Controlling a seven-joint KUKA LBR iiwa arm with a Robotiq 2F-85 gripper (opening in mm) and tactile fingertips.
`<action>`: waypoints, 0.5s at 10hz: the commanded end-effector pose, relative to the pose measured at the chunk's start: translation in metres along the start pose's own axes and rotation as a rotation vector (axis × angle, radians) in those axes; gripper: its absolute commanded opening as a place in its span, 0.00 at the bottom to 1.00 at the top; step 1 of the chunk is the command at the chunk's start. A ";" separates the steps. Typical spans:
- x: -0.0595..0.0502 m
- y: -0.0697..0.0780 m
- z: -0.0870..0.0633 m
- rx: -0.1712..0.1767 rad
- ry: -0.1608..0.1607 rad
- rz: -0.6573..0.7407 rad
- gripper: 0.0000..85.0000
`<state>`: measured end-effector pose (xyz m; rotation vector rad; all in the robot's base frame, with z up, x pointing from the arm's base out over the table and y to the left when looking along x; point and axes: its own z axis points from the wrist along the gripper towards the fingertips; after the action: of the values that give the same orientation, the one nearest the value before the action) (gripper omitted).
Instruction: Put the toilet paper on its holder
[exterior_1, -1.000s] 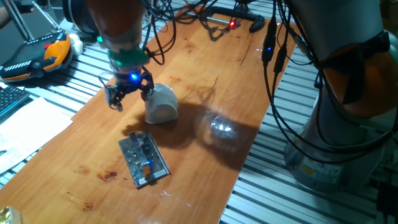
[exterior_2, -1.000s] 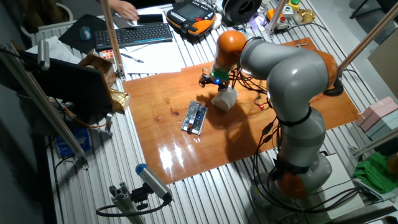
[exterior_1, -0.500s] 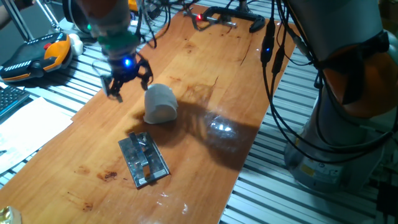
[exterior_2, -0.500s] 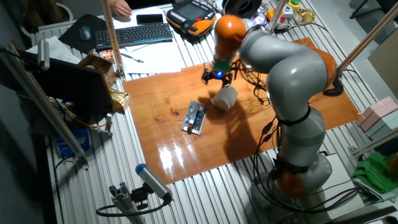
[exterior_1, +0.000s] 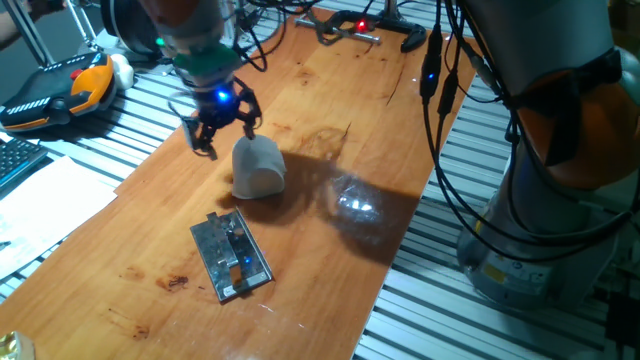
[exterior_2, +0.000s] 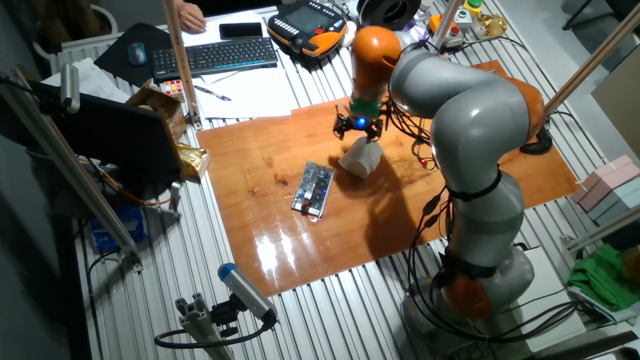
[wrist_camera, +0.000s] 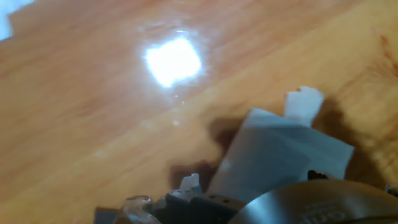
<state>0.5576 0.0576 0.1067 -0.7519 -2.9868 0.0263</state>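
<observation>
**Desk:** Where is the claw sitting right now?

**Me:** I am seeing the gripper (exterior_1: 222, 128) hanging just above the table (exterior_1: 330, 120), its fingers spread apart and holding nothing. The blue light on the wrist is glowing. Compared with half a second ago, it is further right in one fixed view, now close over the upper left edge of the toilet paper (exterior_1: 258, 167). A second ago it was lower and to the left of the roll, so it has been going up and across.

**Desk:** And the roll itself?

**Me:** It is lying on the wooden top, untouched as far as I can tell, and sitting in the same spot as in both earlier frames. In the other fixed view the gripper (exterior_2: 358, 124) is directly above the toilet paper (exterior_2: 361, 157). In the hand view the toilet paper (wrist_camera: 280, 158) is filling the lower right, with a small torn flap sticking out at its top; the picture is blurred, so I am not reading more from it.

**Desk:** The holder?

**Me:** The holder (exterior_1: 232, 256) is lying flat on the table nearer the front edge, apart from the roll, its raised bar running along its length. It is not shifting between frames. In the other fixed view the holder (exterior_2: 314, 189) is lying to the left of the roll.

**Desk:** Anything around it?

**Me:** An orange and black pendant (exterior_1: 60, 90) is resting off the table's left side.
</observation>
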 end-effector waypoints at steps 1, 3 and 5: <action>0.004 -0.005 0.004 0.027 -0.015 0.051 1.00; 0.016 -0.009 0.013 0.046 -0.048 0.117 1.00; 0.020 -0.017 0.024 0.036 -0.064 0.124 1.00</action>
<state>0.5302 0.0515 0.0845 -0.9489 -2.9853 0.1104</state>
